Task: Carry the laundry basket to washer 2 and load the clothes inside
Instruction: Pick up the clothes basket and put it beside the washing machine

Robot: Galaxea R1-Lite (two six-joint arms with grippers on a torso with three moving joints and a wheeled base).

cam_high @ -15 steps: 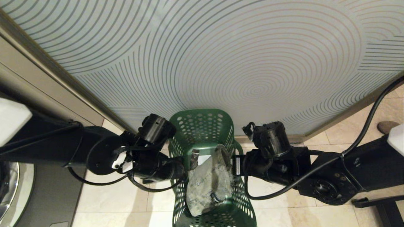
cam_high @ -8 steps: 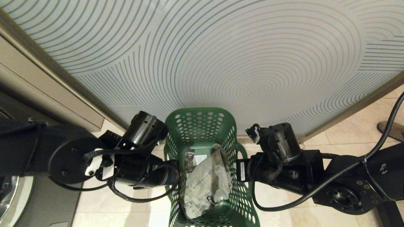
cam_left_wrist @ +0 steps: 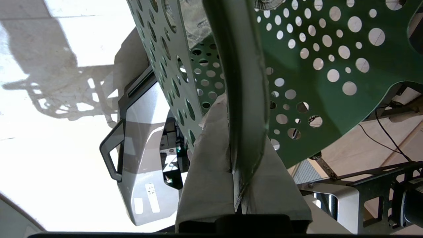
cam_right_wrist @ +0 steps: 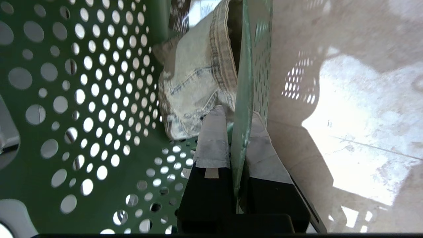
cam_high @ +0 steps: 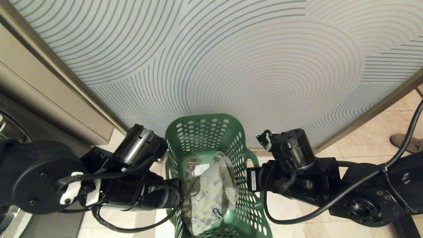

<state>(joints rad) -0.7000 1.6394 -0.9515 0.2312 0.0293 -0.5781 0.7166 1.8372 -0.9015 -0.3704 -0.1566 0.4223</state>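
Both arms carry the green laundry basket [cam_high: 211,145] at centre frame in the head view, before a frosted panel with curved lines [cam_high: 231,59]. The left gripper [cam_left_wrist: 241,185], at nine o'clock of the basket, has its jaws clamped narrow on the left rim; the right gripper [cam_right_wrist: 236,155], at three o'clock, pinches the right rim likewise. Pale denim clothes [cam_high: 211,198] lie heaped inside, toward six o'clock. A washer's chrome door ring [cam_high: 6,125] shows at the far nine o'clock edge; whether it is washer 2 cannot be told. The carry looks midway. Done well, it calls for both grips level and evenly spaced, so the thin rim neither twists nor slips, and a slow turn that keeps the load from sliding.
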